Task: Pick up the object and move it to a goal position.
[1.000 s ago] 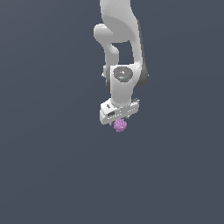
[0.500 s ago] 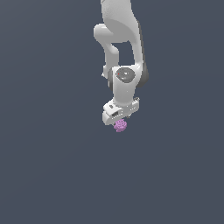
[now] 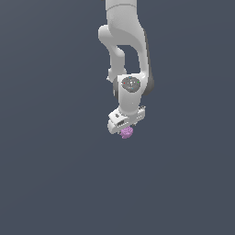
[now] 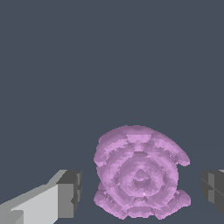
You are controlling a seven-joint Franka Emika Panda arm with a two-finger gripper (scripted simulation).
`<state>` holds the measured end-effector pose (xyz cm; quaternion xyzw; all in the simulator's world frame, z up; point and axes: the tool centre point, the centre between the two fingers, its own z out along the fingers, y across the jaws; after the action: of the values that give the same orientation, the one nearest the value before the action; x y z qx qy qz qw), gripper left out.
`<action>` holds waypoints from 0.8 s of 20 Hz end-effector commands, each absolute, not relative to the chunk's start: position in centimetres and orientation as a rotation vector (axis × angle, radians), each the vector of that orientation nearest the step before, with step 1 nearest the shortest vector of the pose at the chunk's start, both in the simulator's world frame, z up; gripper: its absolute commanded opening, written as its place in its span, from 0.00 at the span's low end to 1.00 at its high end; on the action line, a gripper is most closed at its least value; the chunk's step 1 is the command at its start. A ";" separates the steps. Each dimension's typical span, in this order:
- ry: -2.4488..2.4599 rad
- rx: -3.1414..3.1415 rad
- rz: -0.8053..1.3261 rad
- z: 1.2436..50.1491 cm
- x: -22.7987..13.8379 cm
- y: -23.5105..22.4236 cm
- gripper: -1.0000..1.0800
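Wrist view: the object (image 4: 139, 177) is seen close up as a pink-purple lump with a bumpy surface built of concentric ridges. It lies between the 2 dark finger pads (image 4: 72, 193) of the gripper (image 4: 142, 190). A visible gap is left between the object and each pad, so the jaws are spread apart and nothing is clamped. One finger is shown with its pale grey body and dark pad; of the other, only the dark pad is seen at the frame's edge. Behind the object, only a uniform dark grey-blue surface (image 4: 109, 57) is shown. Whether the object rests on that surface cannot be told from this view.

Exterior view: part of the arm (image 3: 125, 50) is shown, a white jointed column descending from the upper edge of the frame to a round wrist joint, below which the gripper (image 3: 125, 126) is carried. Here the object (image 3: 126, 132) is reduced to a tiny pink-purple blob directly beneath the white gripper body, far smaller than it. The fingers and the gaps beside the object are not resolved at this scale; these are given by the wrist view alone. The same dark grey-blue surface (image 3: 50, 174) is seen on all sides of the arm.
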<state>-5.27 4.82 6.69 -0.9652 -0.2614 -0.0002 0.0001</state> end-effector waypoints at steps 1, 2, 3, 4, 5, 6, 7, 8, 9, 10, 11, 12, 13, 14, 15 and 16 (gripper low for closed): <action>-0.824 -3.031 0.000 5.4 -5.3 4.8 0.96; -0.824 -3.031 0.000 5.1 -5.3 4.8 0.96; -0.825 -3.031 0.000 4.7 -5.3 4.8 0.96; -0.825 -3.031 0.000 4.5 -5.3 4.8 0.96; -0.825 -3.031 0.000 4.3 -5.3 4.8 0.96; -0.825 -3.031 0.000 4.1 -5.3 4.8 0.96; -0.826 -3.031 0.000 4.1 -5.3 4.8 0.96; -0.826 -3.031 0.000 4.0 -5.3 4.8 0.96; -0.826 -3.031 0.000 4.0 -5.3 4.8 0.00; -0.826 -3.031 0.000 4.0 -5.3 4.8 0.00; -0.826 -3.031 0.000 4.0 -5.3 4.8 0.00; -0.826 -3.031 0.000 4.0 -5.3 4.8 0.00; -0.826 -3.031 0.000 4.0 -5.3 4.8 0.00; -0.826 -3.031 0.000 4.0 -5.3 4.8 0.00; -0.826 -3.031 0.000 4.0 -5.3 4.8 0.00; -0.826 -3.031 0.000 4.0 -5.3 4.8 0.00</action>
<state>-5.22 4.73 4.15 -0.9650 -0.2622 -0.0006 -0.0005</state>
